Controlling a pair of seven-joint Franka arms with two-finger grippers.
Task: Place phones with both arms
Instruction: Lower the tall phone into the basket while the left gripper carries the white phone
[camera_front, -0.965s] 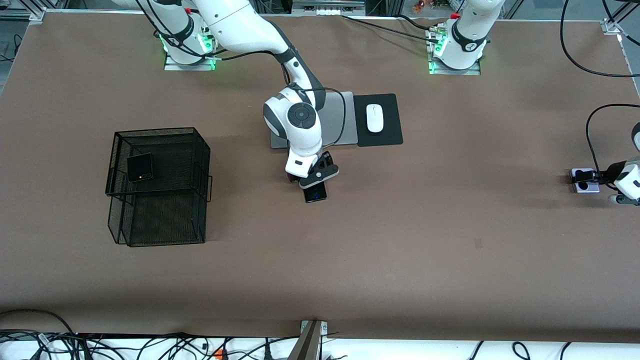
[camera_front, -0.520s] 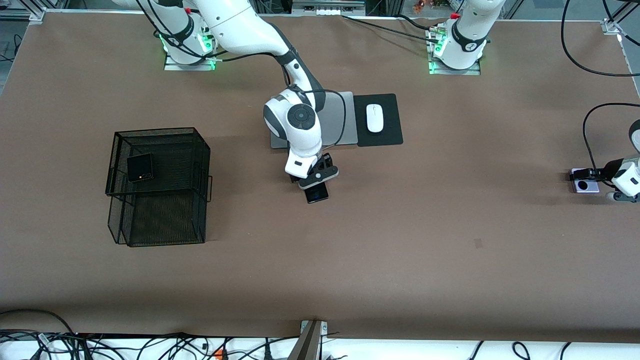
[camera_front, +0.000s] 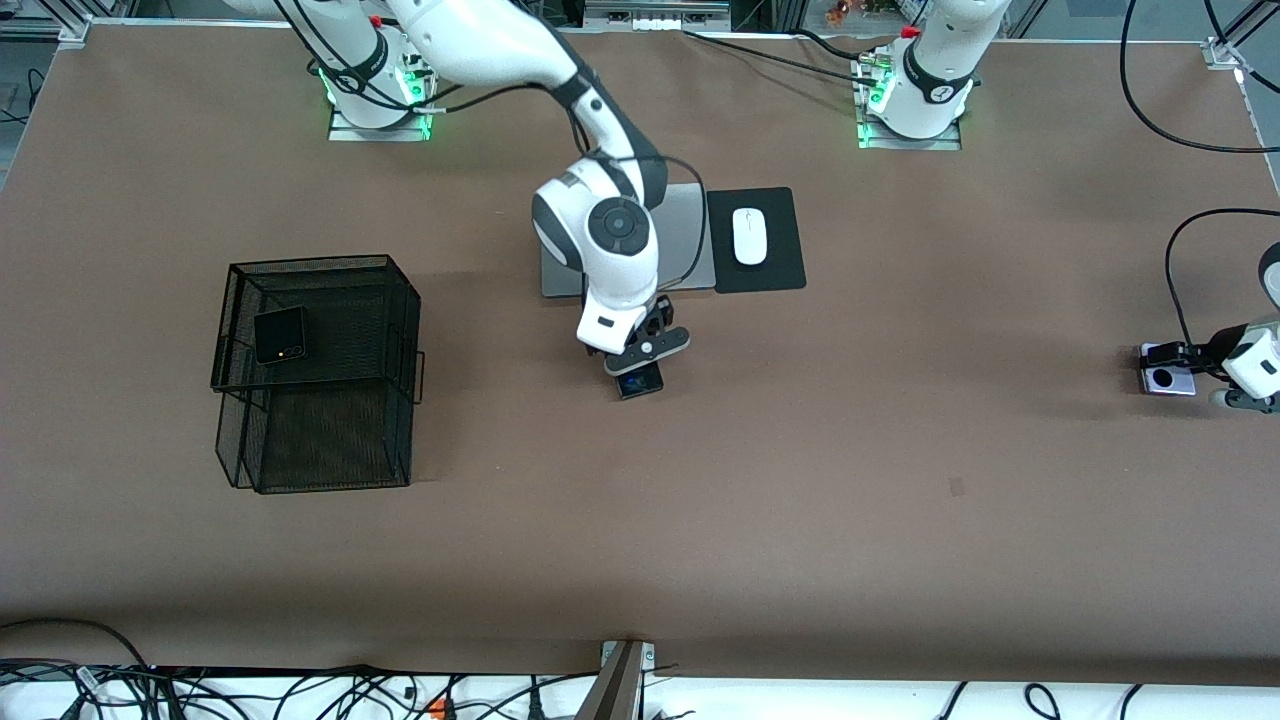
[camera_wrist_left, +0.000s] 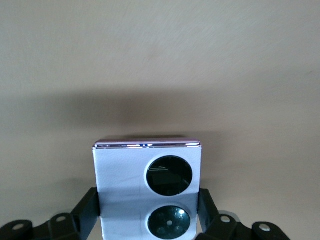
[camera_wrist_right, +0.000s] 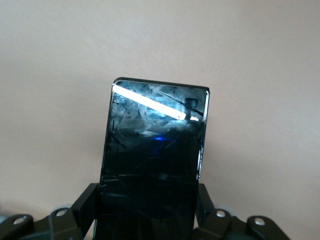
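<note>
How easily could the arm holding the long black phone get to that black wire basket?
Probably yes. The right gripper, shut on the slab phone, has only bare table between it and the mesh basket, whose top is open, and the basket sits toward the right arm's end.

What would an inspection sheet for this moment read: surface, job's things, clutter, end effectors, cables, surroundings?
Surface: brown table.
Job's things: black flip phone on the mesh basket's upper tier; black slab phone and lilac-white flip phone, each gripped.
Clutter: silver laptop, white mouse on black pad.
End effectors: right end effector shut on slab phone; left end effector shut on lilac-white phone.
Cables: tangle along the table's camera-side edge.
Surroundings: metal frame parts, gear and floor beyond the table's far edge; a metal post at the near edge.
</note>
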